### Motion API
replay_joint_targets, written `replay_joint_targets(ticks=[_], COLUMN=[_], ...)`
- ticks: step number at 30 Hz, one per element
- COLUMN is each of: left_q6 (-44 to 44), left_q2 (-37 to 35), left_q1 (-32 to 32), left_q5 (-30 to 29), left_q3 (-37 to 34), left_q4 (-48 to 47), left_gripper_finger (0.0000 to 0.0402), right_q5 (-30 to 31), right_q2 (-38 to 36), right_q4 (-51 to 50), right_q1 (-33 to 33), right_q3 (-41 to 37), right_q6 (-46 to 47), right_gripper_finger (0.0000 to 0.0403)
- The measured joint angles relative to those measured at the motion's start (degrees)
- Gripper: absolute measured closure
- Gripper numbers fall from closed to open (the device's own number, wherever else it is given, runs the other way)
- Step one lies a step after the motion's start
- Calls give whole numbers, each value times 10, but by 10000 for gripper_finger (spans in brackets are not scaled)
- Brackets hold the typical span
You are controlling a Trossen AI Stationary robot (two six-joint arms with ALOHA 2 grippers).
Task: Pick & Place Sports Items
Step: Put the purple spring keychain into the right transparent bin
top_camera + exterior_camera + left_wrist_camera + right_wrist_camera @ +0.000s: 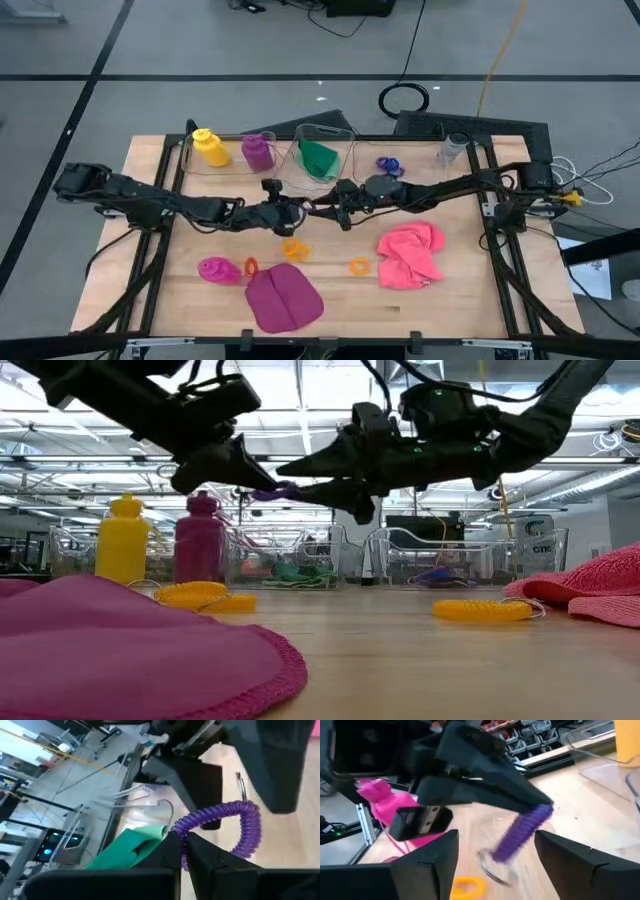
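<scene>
- Purple coiled ring (235,827) hangs in mid-air above the middle of the wooden table (450,300), pinched between the closed fingers of the left gripper (184,851).
- Facing it tip to tip, the right gripper (495,855) has its fingers spread wide, one on either side of the ring without touching it.
- At the far edge, a row of clear bins (325,150) holds a yellow bottle (209,147), a purple bottle (258,151), a green cloth (320,159) and a blue ring (388,165).
- Nearer the front, a magenta cloth (282,298) lies flat beside a magenta bottle (217,270) on its side.
- Pink cloth (410,253) sits crumpled on the right half of the table.
- Orange and yellow rings (359,266) lie scattered on the wood between the two cloths.
</scene>
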Motion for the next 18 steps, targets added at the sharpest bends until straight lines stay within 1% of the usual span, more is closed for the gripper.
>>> replay_joint_targets(ticks=[3,6,18], left_q6=[3,3,-4], left_q2=[0,0,0], left_q1=[-5,-5,-5], left_q5=[-1,-1,-1], left_q3=[0,0,0], left_q4=[0,-1,-2], left_gripper_finger=[397,397,397], right_q5=[1,1,1], right_q2=[0,0,0], right_q4=[0,0,1], right_q1=[-1,-1,-8], right_q3=[0,0,0], right_q6=[0,0,-2], right_gripper_finger=[224,249,387])
